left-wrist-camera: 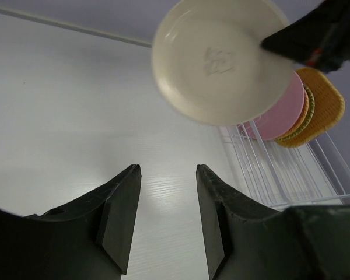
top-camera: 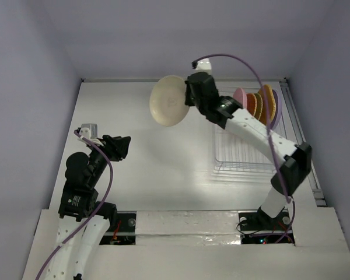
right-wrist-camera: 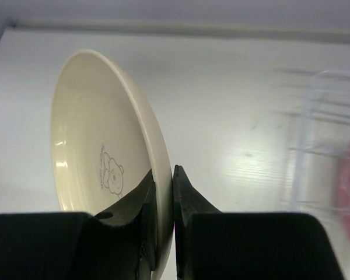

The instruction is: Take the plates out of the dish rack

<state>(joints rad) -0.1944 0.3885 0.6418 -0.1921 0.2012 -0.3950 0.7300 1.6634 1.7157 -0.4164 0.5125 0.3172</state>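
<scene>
From above, we see the right claw (top-camera: 189,98) pinching the cream plate (top-camera: 170,100) by its right rim. The plate is up in the air and tipped on its side. It is off the rack, near the middle of the far edge of the bench (top-camera: 151,175). The white wire dish rack (top-camera: 245,160) sits along the right edge of the bench. A pink plate (top-camera: 240,96) and some orange woven plates (top-camera: 262,104) stand on edge at the far end of the rack, close to the far right corner. The left claw (top-camera: 125,146) hangs over the bench near the left edge, well apart from the plates.

From the left wrist, we see the left claw (left-wrist-camera: 168,170) with its two fingers spread wide, and the white bench shows between them. The cream plate (left-wrist-camera: 219,58) hangs high up ahead, with the dark right claw (left-wrist-camera: 321,35) gripping its rim. Behind it in the dish rack (left-wrist-camera: 280,175) stand the pink plate (left-wrist-camera: 283,114) and a yellow woven plate (left-wrist-camera: 324,102). Another woven rim peeks out between them.

From the right wrist, we see the right claw (right-wrist-camera: 163,178) pressed tight on the cream plate (right-wrist-camera: 87,134), one finger on each side of the rim. A little bear drawing (right-wrist-camera: 111,172) sits inside the plate. The dish rack (right-wrist-camera: 326,116) is a blur by the right edge.
</scene>
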